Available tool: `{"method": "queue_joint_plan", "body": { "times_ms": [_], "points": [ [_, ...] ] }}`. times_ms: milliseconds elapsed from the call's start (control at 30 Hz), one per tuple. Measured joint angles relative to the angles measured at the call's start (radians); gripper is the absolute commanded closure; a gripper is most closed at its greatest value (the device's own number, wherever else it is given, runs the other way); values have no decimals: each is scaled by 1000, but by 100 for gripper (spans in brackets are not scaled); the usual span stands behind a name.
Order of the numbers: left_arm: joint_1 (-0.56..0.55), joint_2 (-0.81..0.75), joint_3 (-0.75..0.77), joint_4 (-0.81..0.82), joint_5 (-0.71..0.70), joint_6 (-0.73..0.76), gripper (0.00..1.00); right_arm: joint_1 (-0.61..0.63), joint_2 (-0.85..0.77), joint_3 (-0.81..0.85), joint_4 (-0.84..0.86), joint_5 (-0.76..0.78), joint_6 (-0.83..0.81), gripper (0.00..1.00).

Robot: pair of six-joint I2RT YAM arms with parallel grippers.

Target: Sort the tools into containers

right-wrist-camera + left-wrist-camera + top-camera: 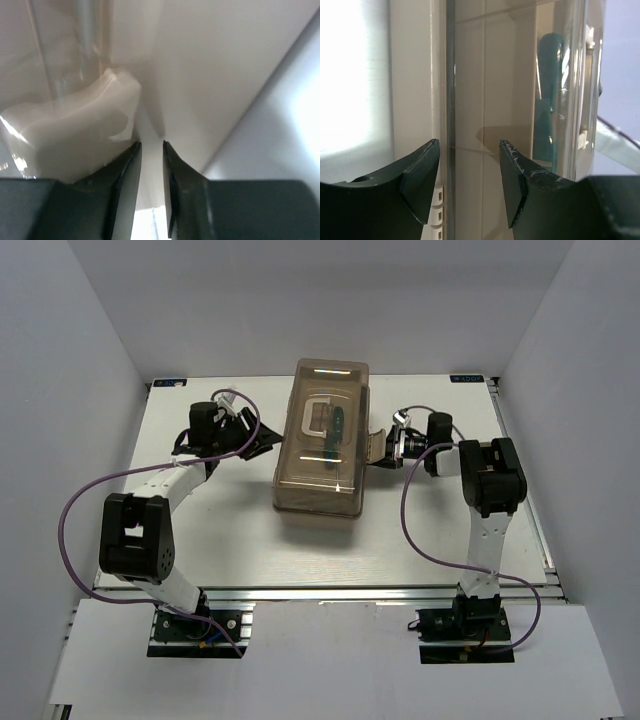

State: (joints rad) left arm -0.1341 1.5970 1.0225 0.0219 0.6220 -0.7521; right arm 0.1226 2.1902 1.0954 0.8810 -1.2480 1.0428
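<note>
I saw a white table (240, 540) from above, with both arms bolted at its near edge. A rectangular beige plastic toolbox (318, 502) sat near the middle of the table, its long side running away from me. Its smoky, translucent brown lid (322, 475) was down, and a pale handle (312, 421) lay flat on top. Through the lid, just to the right of the handle, I could make out one slim green-handled tool (338, 431) lying lengthwise inside. No other tools showed in any view.

The left gripper (266, 444) was against the left long side of the toolbox. In the left wrist view its two dark fingers (420, 182) stood clearly apart, with the vertical edge of the box wall running up between them and touching neither pad. The green handle showed there too, blurred behind the brown plastic.

The right gripper (379, 452) was against the right long side, opposite the left one. In the right wrist view its fingers (125, 172) were nearly together, leaving a narrow slit with a pale strip in it. I could not tell whether they pinched anything. A rounded, pale plastic tab (75, 132) on the box sat just left of them.

A purple cable (68, 508) looped out from each arm.
</note>
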Motion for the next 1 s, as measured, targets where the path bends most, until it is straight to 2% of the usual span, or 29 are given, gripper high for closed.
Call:
{"method": "queue_joint_plan", "body": {
  "times_ms": [100, 200, 267, 433, 633, 833, 1000],
  "points": [
    [0, 0, 8, -3, -2, 0, 39, 4, -40, 145, -442, 98, -363, 69],
    [-5, 1, 9, -3, 10, 0, 39, 13, -61, 244, -687, 220, -598, 69],
    [-11, 2, 9, -3, 20, 0, 39, 22, -77, 278, -792, 282, -694, 69],
    [-21, 8, 13, -4, 31, -1, 39, 46, -103, 324, -975, 406, -845, 69],
    [-21, 40, 40, -12, 40, 0, 39, 104, -136, 375, -1140, 657, -992, 69],
    [-22, 80, 77, -21, 26, 0, 39, 187, -239, 374, -1215, 985, -1104, 68],
    [-23, 97, 100, -29, 13, 3, 39, 253, -323, 348, -1218, 1176, -1168, 67]
  ]
}}
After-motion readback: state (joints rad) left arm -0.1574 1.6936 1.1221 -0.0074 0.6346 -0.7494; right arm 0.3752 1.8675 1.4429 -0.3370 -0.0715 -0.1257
